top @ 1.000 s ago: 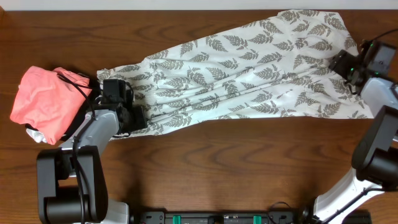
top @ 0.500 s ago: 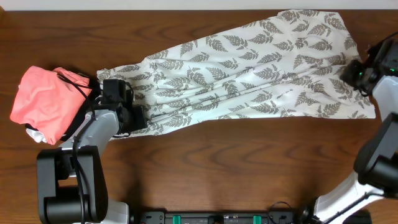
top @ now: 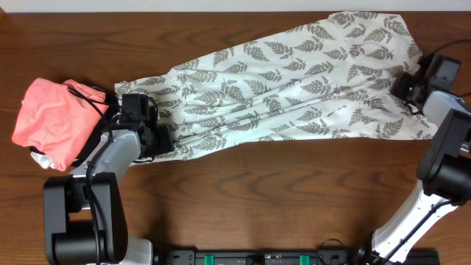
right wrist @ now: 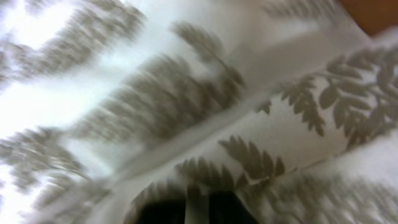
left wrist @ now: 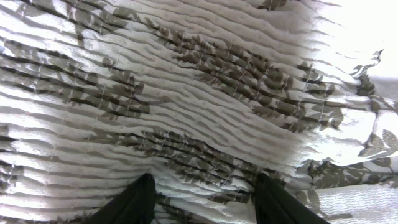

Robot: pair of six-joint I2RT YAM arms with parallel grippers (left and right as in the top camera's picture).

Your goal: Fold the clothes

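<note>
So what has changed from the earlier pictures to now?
The right gripper pulled outward from the hem of the clothes, then came back over it; whether it grips is unclear. The left gripper and the pink garment stayed put.

Tally on one desk (top: 294,184): at least three garments, two arms, two claws.
One piece of clothes (top: 294,81), white with grey ferns, was the only item of its print. One salmon-pink garment (top: 51,121) sat just beyond its narrow end. One left arm (top: 110,158) with one left claw (left wrist: 202,186) was at that same end, and one right arm (top: 449,147) with one right claw (right wrist: 189,205) at the wide end.
</note>
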